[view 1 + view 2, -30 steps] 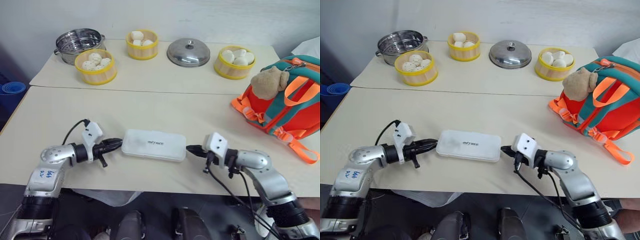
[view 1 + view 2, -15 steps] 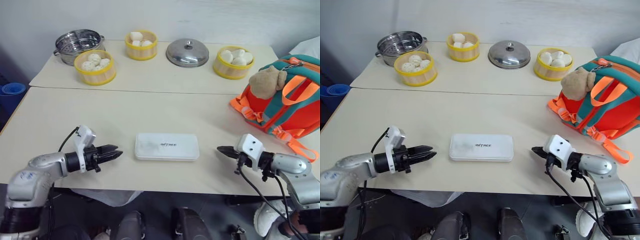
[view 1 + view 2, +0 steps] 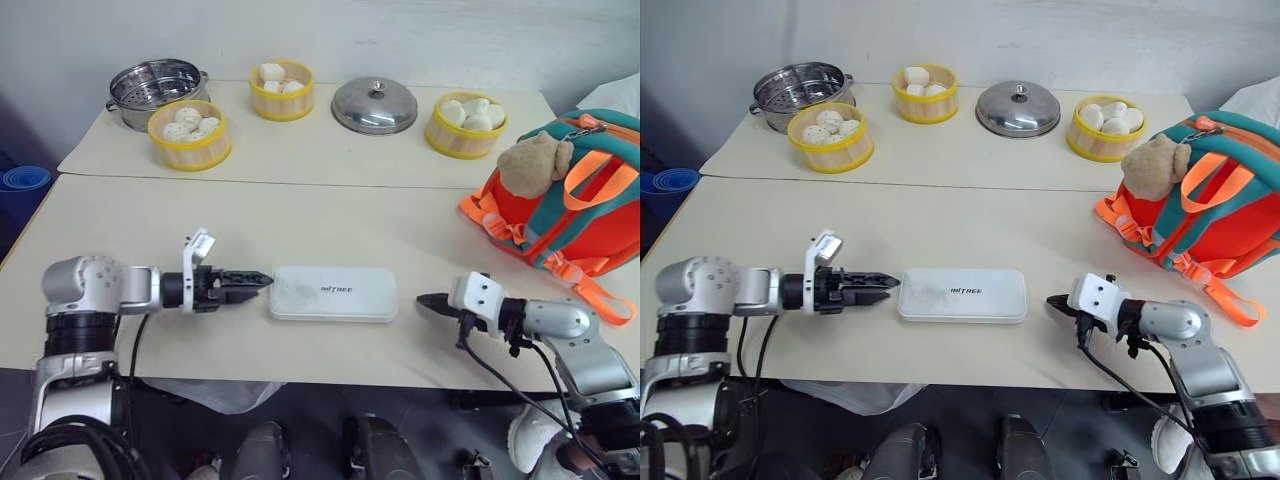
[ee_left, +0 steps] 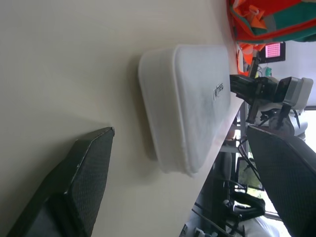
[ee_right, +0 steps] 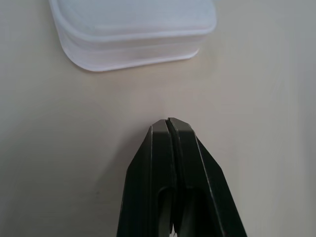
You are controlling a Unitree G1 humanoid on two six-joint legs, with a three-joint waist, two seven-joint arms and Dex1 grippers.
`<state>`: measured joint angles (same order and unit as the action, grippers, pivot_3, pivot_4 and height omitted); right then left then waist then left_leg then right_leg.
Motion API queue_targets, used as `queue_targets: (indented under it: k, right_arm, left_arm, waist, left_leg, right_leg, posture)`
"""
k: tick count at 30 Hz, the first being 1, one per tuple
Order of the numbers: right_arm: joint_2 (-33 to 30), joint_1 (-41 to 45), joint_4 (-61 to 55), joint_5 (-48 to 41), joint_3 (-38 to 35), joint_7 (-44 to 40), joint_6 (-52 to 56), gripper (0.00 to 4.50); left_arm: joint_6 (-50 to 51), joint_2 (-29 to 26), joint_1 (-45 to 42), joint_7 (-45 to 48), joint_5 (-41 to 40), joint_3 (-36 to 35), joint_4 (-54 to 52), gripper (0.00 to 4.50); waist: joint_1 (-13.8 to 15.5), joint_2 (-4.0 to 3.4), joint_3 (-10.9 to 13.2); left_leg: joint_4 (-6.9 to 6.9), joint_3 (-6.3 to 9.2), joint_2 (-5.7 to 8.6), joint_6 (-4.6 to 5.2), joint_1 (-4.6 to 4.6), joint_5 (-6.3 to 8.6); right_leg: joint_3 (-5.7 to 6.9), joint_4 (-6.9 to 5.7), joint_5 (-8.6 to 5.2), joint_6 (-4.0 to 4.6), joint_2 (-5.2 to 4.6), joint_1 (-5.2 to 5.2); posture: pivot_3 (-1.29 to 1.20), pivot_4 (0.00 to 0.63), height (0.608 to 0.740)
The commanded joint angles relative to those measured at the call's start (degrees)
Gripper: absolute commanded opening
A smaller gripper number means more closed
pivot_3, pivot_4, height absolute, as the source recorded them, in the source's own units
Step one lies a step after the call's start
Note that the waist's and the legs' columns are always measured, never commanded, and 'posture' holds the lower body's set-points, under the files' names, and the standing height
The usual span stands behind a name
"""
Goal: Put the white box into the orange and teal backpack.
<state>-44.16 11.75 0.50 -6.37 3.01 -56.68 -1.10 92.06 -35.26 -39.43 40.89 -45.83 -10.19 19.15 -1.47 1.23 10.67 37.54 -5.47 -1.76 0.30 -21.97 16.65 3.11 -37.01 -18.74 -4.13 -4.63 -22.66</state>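
Note:
The white box [image 3: 333,292] lies flat on the near table, long side across, small dark lettering facing up. My left gripper [image 3: 262,279] is level at the box's left end, just short of it, and the left wrist view shows its fingers [image 4: 79,187] spread wide, so it is open. My right gripper [image 3: 420,300] is shut with its tip [image 5: 168,122] on the tabletop, a small gap off the box's right end. The orange and teal backpack [image 3: 570,215] stands at the table's right edge, a tan plush bear [image 3: 537,163] hanging at its front.
On the far table stand three yellow steamer baskets with white buns [image 3: 190,132] [image 3: 283,87] [image 3: 468,122], a steel pot [image 3: 158,85] and a steel lid [image 3: 375,105]. The near table's front edge [image 3: 330,375] runs just below both arms.
Both grippers left the box's ends. The box slid a little right and lies straight. The left gripper rolled, opened and came back to the left end. The right one stays off to the right.

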Motion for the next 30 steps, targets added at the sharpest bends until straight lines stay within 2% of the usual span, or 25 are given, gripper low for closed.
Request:
queue_targets:
  k: [1, 4, 10, 21, 24, 30]
  right_arm:
    - [0.59, 1.56, -0.29, 0.36, 0.63, -0.02, -0.56, 0.00]
    - [0.73, 2.14, -0.05, 1.14, 1.60, -0.15, -1.04, 0.00]
    - [1.58, 1.89, -0.93, 0.54, 1.73, -0.02, -0.52, 0.00]
    - [3.30, 2.09, -1.01, 1.93, 2.92, 0.15, -1.95, 0.00]
    - [3.23, 1.89, -0.90, 1.95, 2.88, 0.03, -2.32, 0.00]
    - [2.02, -1.91, -1.58, -0.09, -0.45, -0.29, -3.74, 0.00]
  left_arm:
    - [0.44, 2.43, -1.25, -2.02, 1.07, 0.63, 2.36, 4.46]
    - [0.41, 4.31, -2.48, -3.74, 1.85, 0.72, 4.22, 4.46]
    - [0.44, 6.90, -5.72, -5.98, -2.23, 2.65, 7.68, 4.46]
    - [0.44, 12.96, -6.99, -12.09, -9.02, 2.79, 10.67, 4.46]
    - [0.44, 14.05, -7.61, -13.51, -9.90, 1.60, 11.32, 3.88]
    - [0.44, 14.06, -6.20, -12.07, -15.44, 1.12, 5.85, 1.97]
  waist:
    - [0.03, 0.00, 0.00]
    - [0.19, 0.00, 0.00]
    - [1.60, 0.00, 0.00]
    - [1.37, 0.00, 0.00]
    - [1.36, 0.00, 0.00]
    - [1.60, 0.00, 0.00]
  left_leg:
    - [0.02, 0.00, 0.00, 0.00, 0.00, 0.00]
    - [0.08, 0.00, 0.00, 0.00, 0.00, 0.00]
    - [0.27, 0.04, 0.02, 0.01, 0.00, 0.02]
    - [0.38, 0.04, 0.02, 0.03, -0.02, 0.06]
    - [0.38, 0.04, 0.00, 0.01, -0.02, 0.06]
    - [0.39, 0.06, 0.00, 0.01, -0.05, 0.06]
  right_leg:
    - [0.00, 0.00, 0.00, 0.00, 0.00, 0.00]
    - [0.00, -0.03, 0.00, 0.00, 0.00, 0.01]
    - [0.00, -0.07, 0.01, -0.01, -0.03, 0.09]
    - [0.01, -0.09, 0.02, -0.03, -0.02, 0.11]
    - [0.01, -0.09, 0.01, -0.03, 0.01, 0.10]
    - [0.03, -0.08, 0.02, -0.03, 0.00, 0.10]
  posture:
    - [0.00, 0.150, 0.740]
    - [0.00, 0.150, 0.740]
    - [0.00, 0.150, 0.740]
    - [0.00, 0.150, 0.740]
    - [0.00, 0.150, 0.740]
    - [0.00, 0.150, 0.740]
